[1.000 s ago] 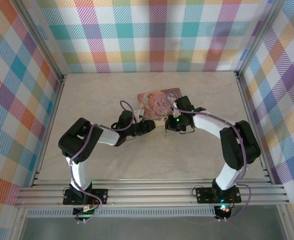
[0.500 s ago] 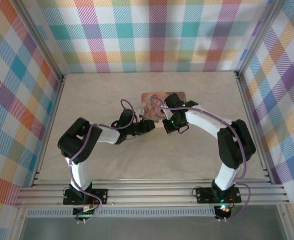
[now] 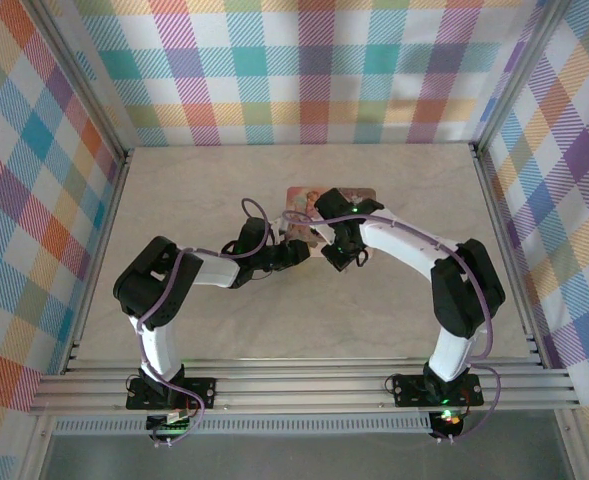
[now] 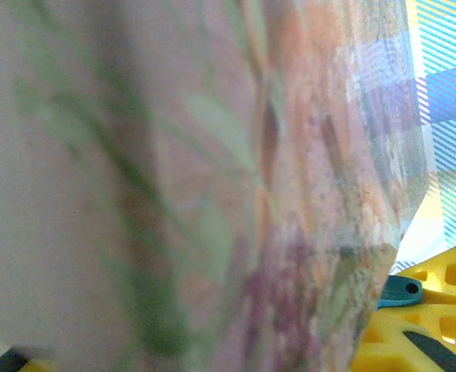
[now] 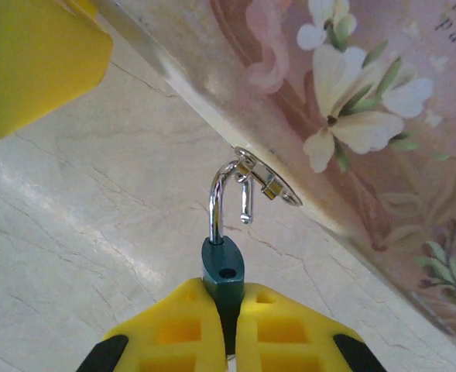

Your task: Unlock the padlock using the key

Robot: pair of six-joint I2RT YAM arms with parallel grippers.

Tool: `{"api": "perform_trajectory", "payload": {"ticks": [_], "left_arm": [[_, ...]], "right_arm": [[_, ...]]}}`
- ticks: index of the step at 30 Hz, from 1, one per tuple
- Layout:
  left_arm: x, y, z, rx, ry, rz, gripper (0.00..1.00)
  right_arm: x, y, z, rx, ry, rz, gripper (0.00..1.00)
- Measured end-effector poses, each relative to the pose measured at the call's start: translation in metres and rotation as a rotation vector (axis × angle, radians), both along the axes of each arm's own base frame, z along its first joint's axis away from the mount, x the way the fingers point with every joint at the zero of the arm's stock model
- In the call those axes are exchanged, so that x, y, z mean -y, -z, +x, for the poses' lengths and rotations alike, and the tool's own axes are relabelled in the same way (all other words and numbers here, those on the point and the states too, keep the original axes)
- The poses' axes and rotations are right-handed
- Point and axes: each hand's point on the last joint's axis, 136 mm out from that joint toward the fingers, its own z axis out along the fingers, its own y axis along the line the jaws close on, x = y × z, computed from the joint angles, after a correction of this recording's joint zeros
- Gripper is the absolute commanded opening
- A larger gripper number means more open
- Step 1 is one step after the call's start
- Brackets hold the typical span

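Observation:
In the right wrist view my right gripper (image 5: 226,294) is shut on the teal body of the padlock (image 5: 224,267). Its chrome shackle (image 5: 215,203) stands open, its free end out of the body and hooked through the metal hasp ring (image 5: 263,183) on the edge of a floral box (image 5: 351,116). From above, the right gripper (image 3: 332,248) sits at the box's near edge. My left gripper (image 3: 296,249) is at the box's near left corner, and the blurred box (image 4: 212,194) lies right against its camera. The padlock (image 4: 399,291) peeks out there. The key is out of view.
The floral box (image 3: 306,198) lies mid-table on the pale marbled tabletop (image 3: 224,320). Both arms meet just in front of it, a hand's width apart. Checked walls stand on three sides, with open tabletop to the left, right and behind the box.
The right gripper has moved left with the padlock, closer to the left gripper. The box has swung round to lie squarer to the table. The left arm has barely moved.

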Motion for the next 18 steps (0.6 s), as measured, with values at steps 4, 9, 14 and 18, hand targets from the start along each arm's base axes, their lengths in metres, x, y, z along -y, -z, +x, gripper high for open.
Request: {"api": "perform_trajectory", "payload": {"ticks": [4, 9, 14, 18], "left_arm": [[-0.001, -0.004, -0.001, 0.013, 0.006, 0.008, 0.38], [-0.005, -0.011, -0.005, 0.034, 0.008, 0.022, 0.38], [-0.009, -0.019, -0.008, 0.061, 0.013, 0.038, 0.38], [-0.013, -0.022, -0.012, 0.077, 0.023, 0.063, 0.37]], "right_arm": [[0.001, -0.002, -0.001, 0.014, -0.012, -0.038, 0.00], [0.003, -0.003, -0.002, 0.032, -0.023, -0.078, 0.00], [0.001, -0.003, -0.004, 0.055, -0.058, -0.119, 0.00], [-0.004, -0.002, -0.004, 0.079, -0.107, -0.147, 0.00]]}}
